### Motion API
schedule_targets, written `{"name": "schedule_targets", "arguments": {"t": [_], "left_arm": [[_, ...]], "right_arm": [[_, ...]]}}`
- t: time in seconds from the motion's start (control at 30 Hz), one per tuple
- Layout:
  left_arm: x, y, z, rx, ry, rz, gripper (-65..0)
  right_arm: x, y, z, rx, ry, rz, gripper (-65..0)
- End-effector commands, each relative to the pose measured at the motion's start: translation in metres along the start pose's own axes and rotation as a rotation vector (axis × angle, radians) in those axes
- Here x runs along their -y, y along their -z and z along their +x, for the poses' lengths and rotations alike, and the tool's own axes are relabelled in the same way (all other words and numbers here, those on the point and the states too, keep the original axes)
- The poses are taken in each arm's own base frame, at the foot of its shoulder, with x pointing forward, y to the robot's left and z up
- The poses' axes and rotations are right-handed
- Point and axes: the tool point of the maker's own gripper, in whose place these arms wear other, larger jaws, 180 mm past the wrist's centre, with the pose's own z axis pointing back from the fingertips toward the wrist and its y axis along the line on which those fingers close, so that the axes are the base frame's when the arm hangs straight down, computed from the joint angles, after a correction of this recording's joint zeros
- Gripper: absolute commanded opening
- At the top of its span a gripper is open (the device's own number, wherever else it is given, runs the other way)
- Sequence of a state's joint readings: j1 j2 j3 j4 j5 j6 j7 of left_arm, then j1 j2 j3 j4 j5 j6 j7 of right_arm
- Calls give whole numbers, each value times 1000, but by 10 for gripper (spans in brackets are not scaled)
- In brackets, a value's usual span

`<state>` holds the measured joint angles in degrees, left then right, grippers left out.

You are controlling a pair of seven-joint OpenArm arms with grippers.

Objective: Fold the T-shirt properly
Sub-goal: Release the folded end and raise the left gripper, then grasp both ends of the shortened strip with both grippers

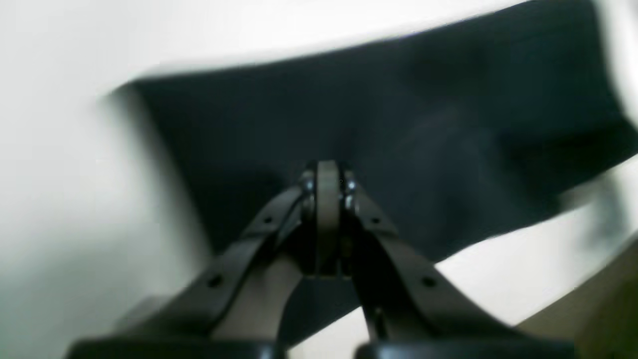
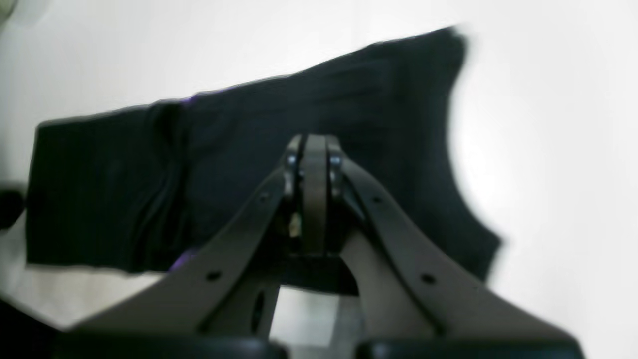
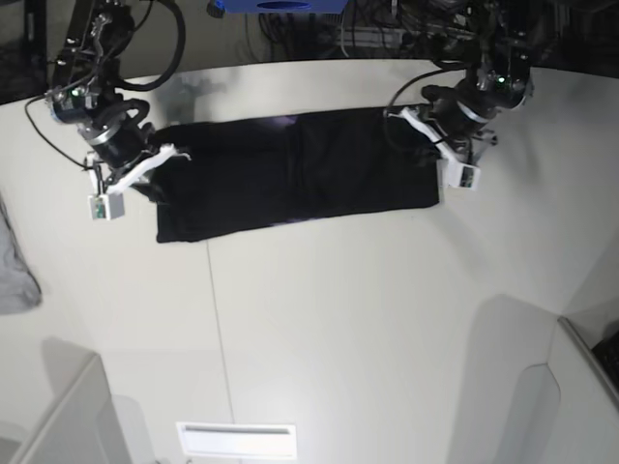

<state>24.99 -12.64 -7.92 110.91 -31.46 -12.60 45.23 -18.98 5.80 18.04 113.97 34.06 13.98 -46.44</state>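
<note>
The black T-shirt (image 3: 295, 174) lies flat on the white table (image 3: 338, 319) as a long folded strip running left to right. My left gripper (image 3: 397, 115) is over its right end; in the left wrist view the gripper (image 1: 327, 169) is shut, with no cloth seen between the pads, and the T-shirt (image 1: 398, 124) spreads beyond it. My right gripper (image 3: 177, 153) is at the strip's left end; in the right wrist view it (image 2: 314, 144) is shut over the T-shirt (image 2: 224, 149). Both wrist views are blurred.
A light grey cloth (image 3: 14, 271) lies at the table's left edge. A blue object (image 3: 280, 5) and cables sit behind the table's far edge. Pale box-like panels stand at the near left (image 3: 58, 416) and near right (image 3: 580, 387).
</note>
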Motion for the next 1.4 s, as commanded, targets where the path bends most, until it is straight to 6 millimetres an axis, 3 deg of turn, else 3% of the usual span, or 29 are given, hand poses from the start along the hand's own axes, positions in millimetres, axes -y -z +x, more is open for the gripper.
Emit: {"name": "schedule_targets", "arguments": {"t": [0.0, 0.2, 0.33, 0.4, 0.53, 0.63, 0.7, 0.8, 0.87, 1.27, 1.37], "left_arm": [[-1, -7, 9, 47, 3, -18, -650], [-71, -23, -22, 27, -100, 122, -650], [-96, -19, -39, 2, -181, 173, -650], [-99, -16, -41, -5, -194, 174, -650], [-103, -10, -37, 0, -199, 176, -650], [-107, -5, -36, -26, -139, 211, -650], [-101, 4, -35, -56, -76, 211, -650], [-91, 12, -36, -76, -41, 191, -650], [-89, 13, -35, -75, -37, 186, -650], [-89, 13, -33, -75, -25, 188, -650], [-90, 13, -33, -76, -24, 189, -650]], "right_arm": [[3, -4, 13, 42, -9, -4, -650], [12, 0, 21, -23, 5, -20, -650], [16, -1, 36, 16, 43, 3, -650], [31, 4, 43, 22, 74, -4, -650], [60, 18, 38, -65, 256, 60, -650], [69, 22, 28, -129, 407, 165, -642], [72, 24, 23, -166, 470, 223, -480], [65, 25, 20, -198, 513, 303, -287], [61, 25, 19, -217, 498, 318, -237], [80, 30, -19, -362, 397, 160, -239], [67, 36, -28, -394, 341, 190, -239]]}}
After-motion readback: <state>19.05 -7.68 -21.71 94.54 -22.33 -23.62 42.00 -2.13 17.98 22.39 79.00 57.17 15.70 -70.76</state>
